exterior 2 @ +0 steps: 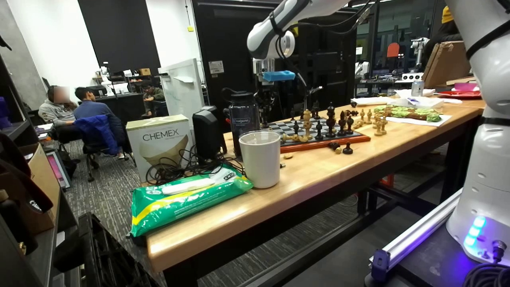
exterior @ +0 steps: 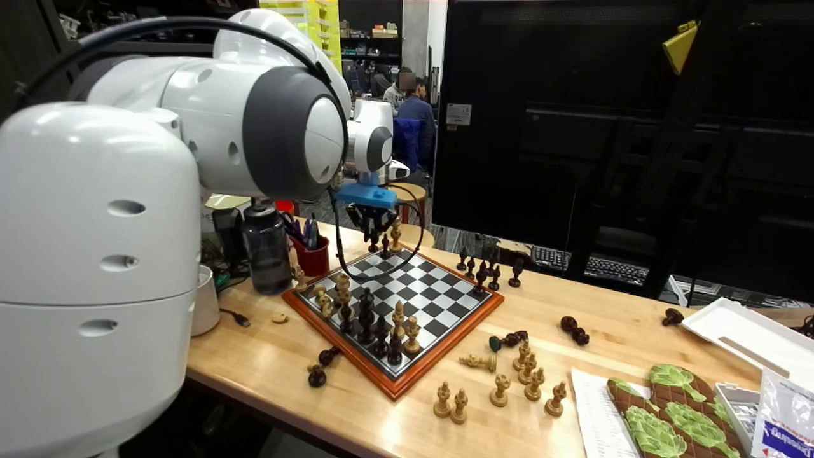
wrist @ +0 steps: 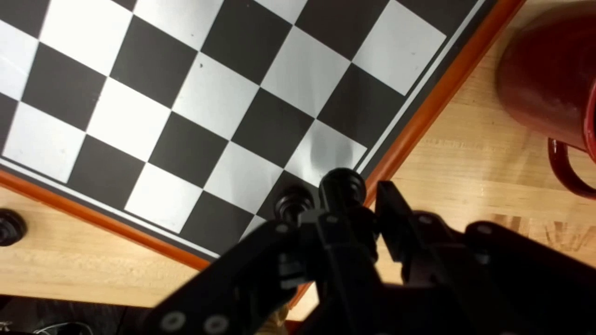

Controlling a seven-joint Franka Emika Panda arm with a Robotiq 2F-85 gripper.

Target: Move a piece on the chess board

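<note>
Just left of centre in an exterior view, a red mug (exterior: 313,262) holds pens (exterior: 312,234) beside the board (exterior: 420,289), which sits mid-frame with one corner pointing at the bottom. At lower centre of the wrist view, the gripper (wrist: 359,204), jaws close together, pinches a dark piece (wrist: 343,186), base toward the board, long axis roughly upright.

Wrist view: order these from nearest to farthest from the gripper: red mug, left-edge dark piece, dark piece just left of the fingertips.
1. Dark piece: just left of the gripper, on the board.
2. Red mug: to the right, off the board.
3. Left-edge dark piece: off the board.
</note>
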